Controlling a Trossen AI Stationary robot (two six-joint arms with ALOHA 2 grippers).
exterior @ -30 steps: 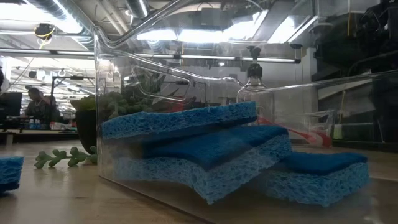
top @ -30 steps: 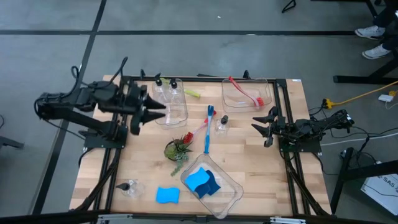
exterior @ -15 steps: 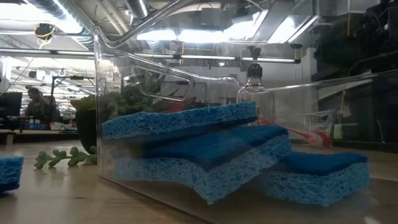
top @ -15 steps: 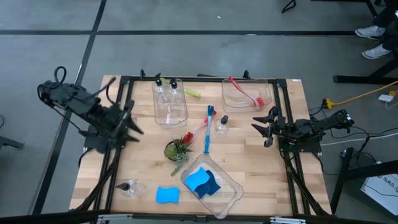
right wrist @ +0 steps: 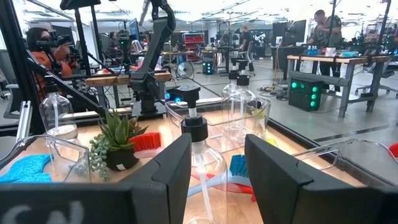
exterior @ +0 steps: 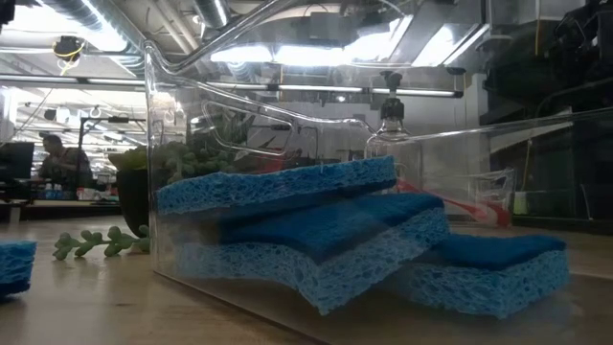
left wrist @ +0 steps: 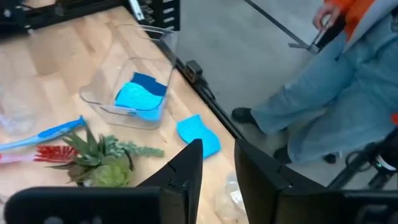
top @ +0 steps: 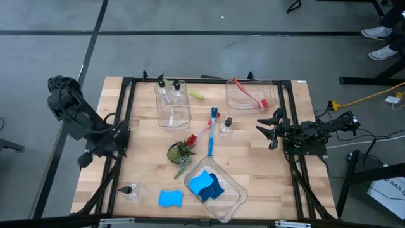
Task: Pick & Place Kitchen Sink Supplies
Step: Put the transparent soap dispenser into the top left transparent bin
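My left gripper (left wrist: 214, 163) hangs empty and part-open near the loose sponge (top: 170, 198); farther off, bottles (top: 169, 92) sit binned, my right gripper (top: 268, 128) waits open. A careless reach could topple the plant (top: 181, 151).

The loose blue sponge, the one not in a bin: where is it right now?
In the high view the loose blue sponge lies flat on the table's near edge, between the upright pump bottle on its left and the sponge bin on its right.

left pincer (left wrist: 214, 165): empty, gap narrow | right pincer (right wrist: 216, 163): empty, parted
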